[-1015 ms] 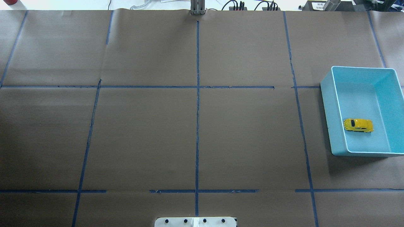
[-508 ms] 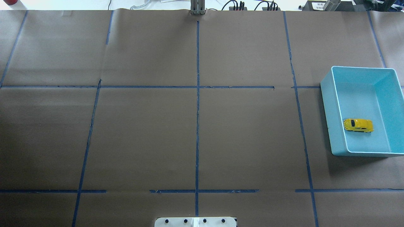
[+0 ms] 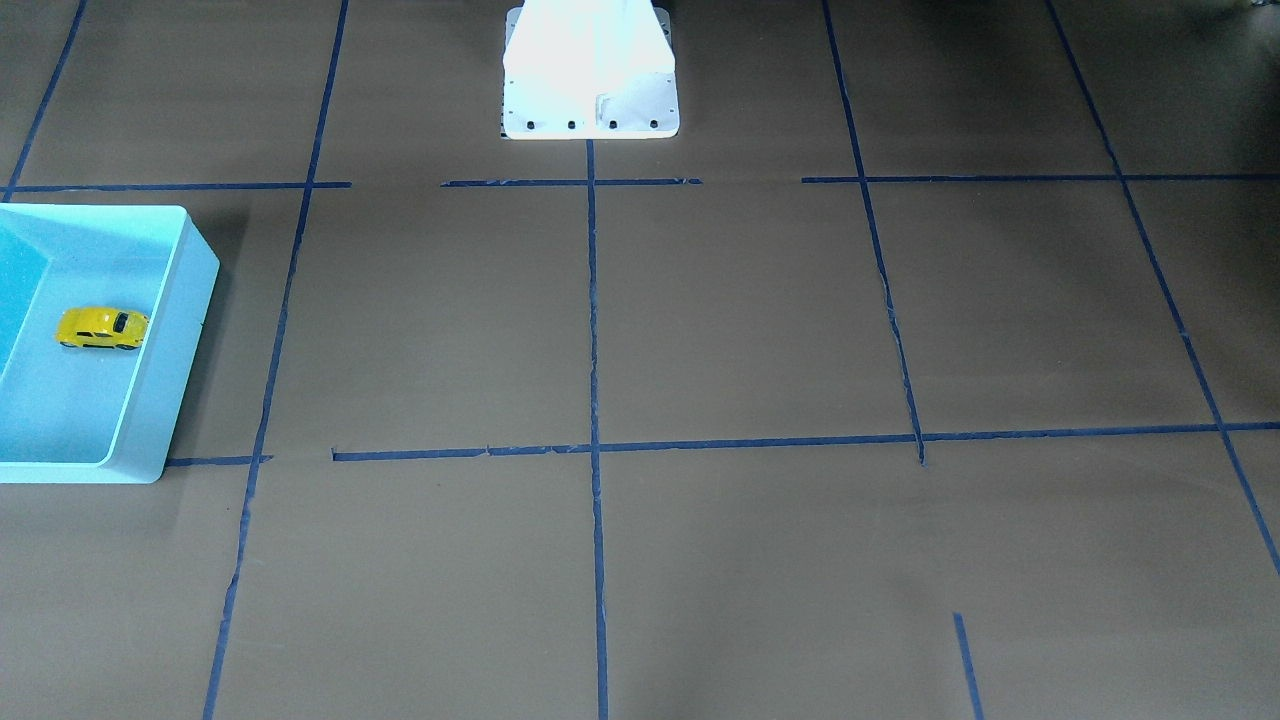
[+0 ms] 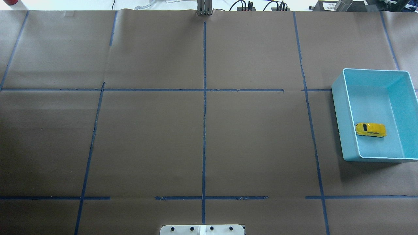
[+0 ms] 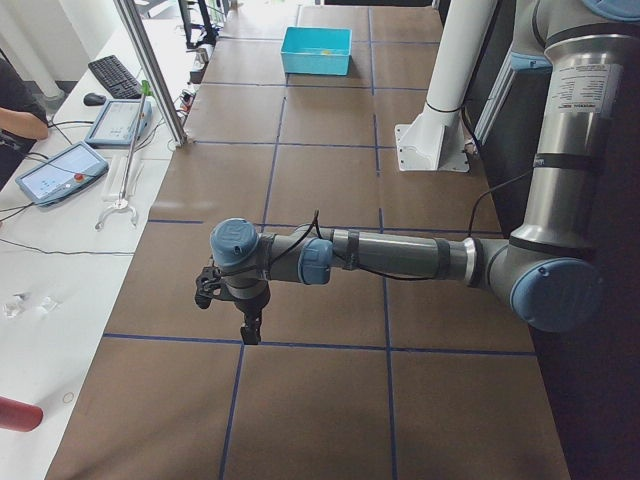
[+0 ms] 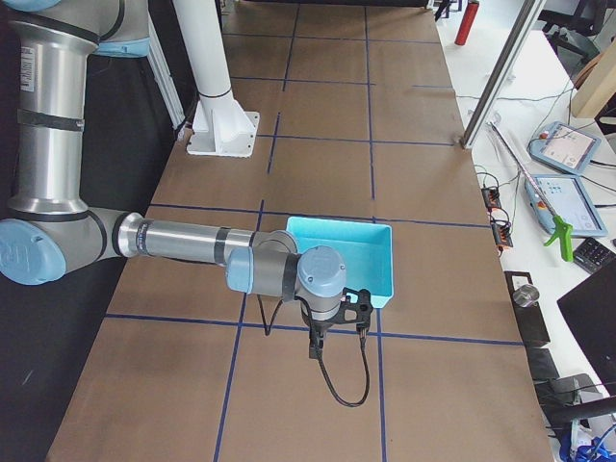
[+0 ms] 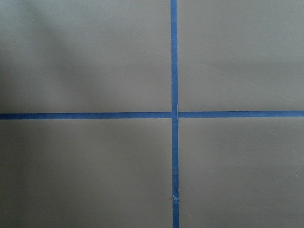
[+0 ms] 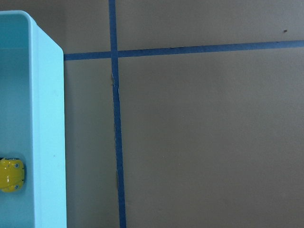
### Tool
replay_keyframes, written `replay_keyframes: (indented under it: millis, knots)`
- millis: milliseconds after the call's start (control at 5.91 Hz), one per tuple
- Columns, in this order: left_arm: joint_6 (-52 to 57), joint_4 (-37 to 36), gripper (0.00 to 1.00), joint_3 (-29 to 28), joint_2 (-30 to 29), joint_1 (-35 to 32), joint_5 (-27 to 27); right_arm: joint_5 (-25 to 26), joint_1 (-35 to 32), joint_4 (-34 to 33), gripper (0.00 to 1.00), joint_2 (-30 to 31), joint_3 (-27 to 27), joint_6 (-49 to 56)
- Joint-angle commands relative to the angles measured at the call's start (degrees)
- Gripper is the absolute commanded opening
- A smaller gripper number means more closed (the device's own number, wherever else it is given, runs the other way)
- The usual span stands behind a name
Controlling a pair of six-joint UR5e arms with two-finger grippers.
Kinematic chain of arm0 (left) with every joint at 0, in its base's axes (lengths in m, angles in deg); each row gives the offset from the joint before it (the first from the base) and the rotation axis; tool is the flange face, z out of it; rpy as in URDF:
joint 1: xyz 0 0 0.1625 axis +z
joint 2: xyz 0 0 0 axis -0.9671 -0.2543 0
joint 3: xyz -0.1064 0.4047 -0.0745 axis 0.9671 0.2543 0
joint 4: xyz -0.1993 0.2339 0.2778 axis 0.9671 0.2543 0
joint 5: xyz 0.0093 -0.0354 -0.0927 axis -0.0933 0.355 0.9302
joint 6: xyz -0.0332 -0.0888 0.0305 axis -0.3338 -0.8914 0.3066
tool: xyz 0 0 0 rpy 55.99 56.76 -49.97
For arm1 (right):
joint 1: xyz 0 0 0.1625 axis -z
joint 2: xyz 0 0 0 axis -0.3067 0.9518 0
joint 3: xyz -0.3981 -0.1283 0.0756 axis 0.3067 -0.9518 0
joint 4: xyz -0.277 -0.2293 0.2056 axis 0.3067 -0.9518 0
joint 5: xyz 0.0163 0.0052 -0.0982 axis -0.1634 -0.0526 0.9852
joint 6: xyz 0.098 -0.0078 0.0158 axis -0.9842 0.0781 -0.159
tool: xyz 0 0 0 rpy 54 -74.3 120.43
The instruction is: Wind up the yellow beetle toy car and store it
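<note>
the yellow beetle toy car (image 4: 370, 129) sat inside the light blue bin (image 4: 343, 124), on the bin floor toward 7 o'clock of its middle, just beside the 9 o'clock wall, its length running along the 3-to-9 line. seen from across the robot, the car (image 3: 101, 328) rested on its wheels next to the bin wall (image 3: 165, 350). the bin stood at the 3 o'clock edge of the brown-papered counter (image 4: 254, 140), which was crossed by blue tape lines (image 7: 174, 114). the right arm (image 6: 183, 241) reached out with its wrist above the counter close by the bin; its camera caught one end of the car (image 8: 10, 175). the left arm (image 5: 390, 255) hung over the counter, well apart from the bin. whether the left jaws and the right jaws stood apart or together could not be told.
</note>
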Motion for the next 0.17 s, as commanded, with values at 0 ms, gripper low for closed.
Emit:
replay_keyframes:
  millis: [0]
  knots:
    - [0.0,0.0,1.0,0.1,0.0,0.0,0.0,-0.1,0.0,0.0,1.0,0.0,0.1,-0.1]
